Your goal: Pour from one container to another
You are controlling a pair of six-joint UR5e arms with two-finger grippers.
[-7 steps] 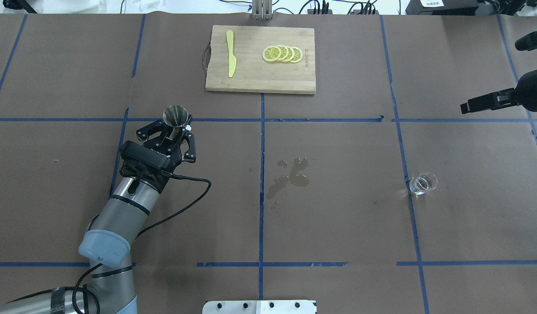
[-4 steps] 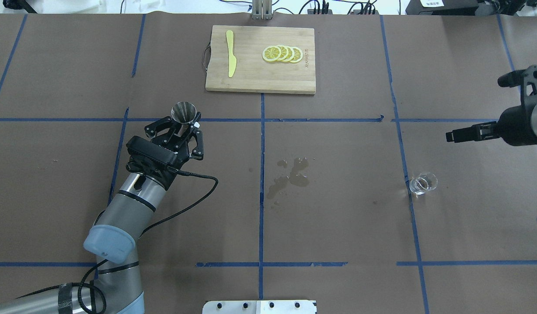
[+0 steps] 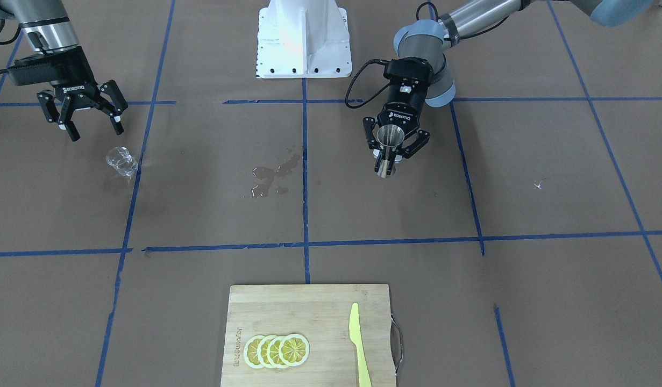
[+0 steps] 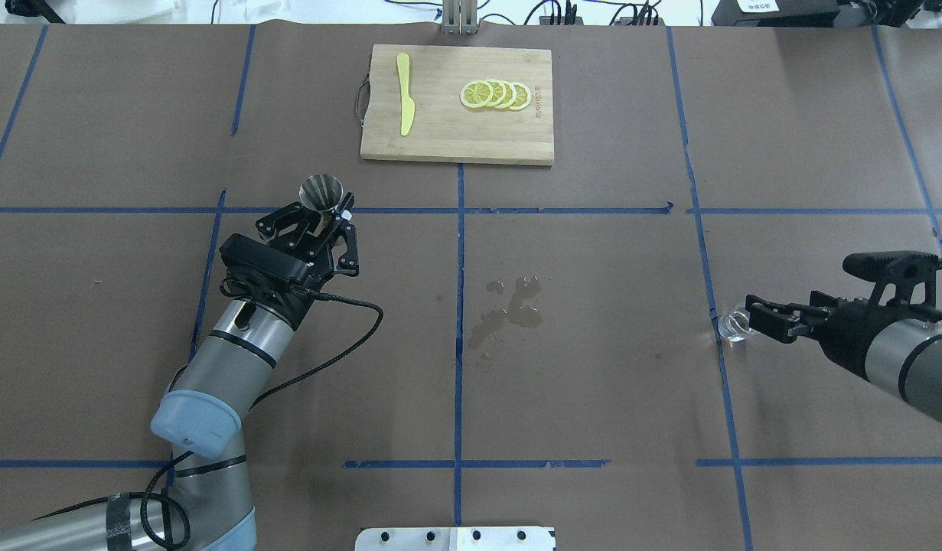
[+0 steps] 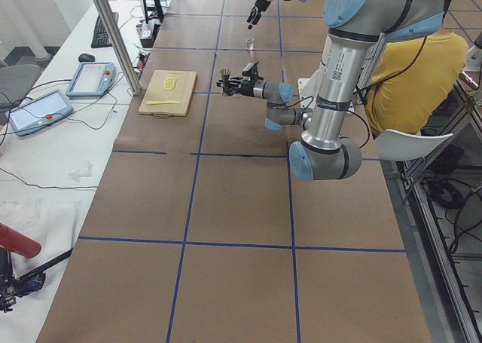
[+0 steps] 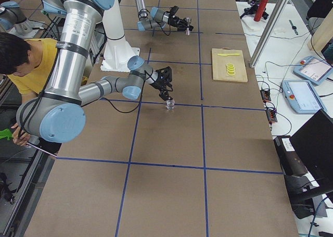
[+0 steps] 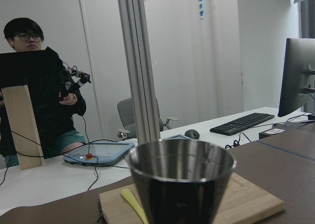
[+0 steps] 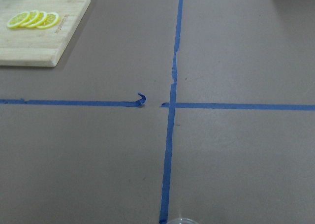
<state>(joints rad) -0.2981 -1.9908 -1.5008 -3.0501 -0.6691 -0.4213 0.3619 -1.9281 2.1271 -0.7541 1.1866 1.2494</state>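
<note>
My left gripper (image 4: 327, 220) is clamped on the jigger (image 4: 321, 192), held upright. My right gripper (image 3: 94, 130) hangs spread just beside the glass cup (image 3: 122, 162) on the table (image 3: 395, 215); I'd straddle it squarely and close gently.

I am working in a robotics lab, not a kitchen. My table is wearing brown paper (image 4: 593, 383) marked off into squares with blue tape (image 4: 459, 252), and my arms are rising from a white mounting base (image 3: 303, 37) bolted onto it. Teach pendants (image 5: 92, 78) are lying on the white bench (image 5: 45, 154) alongside, by an aluminium post (image 5: 113, 34). A keyboard (image 7: 242, 123), a mouse (image 7: 191, 133) and a monitor (image 7: 298, 76) are sitting there too. A person in a yellow shirt (image 5: 422, 71) is sitting on my side of the table, and a person in dark clothes (image 7: 44, 111) is sitting beyond the bench near an office chair (image 7: 129, 116).
</note>
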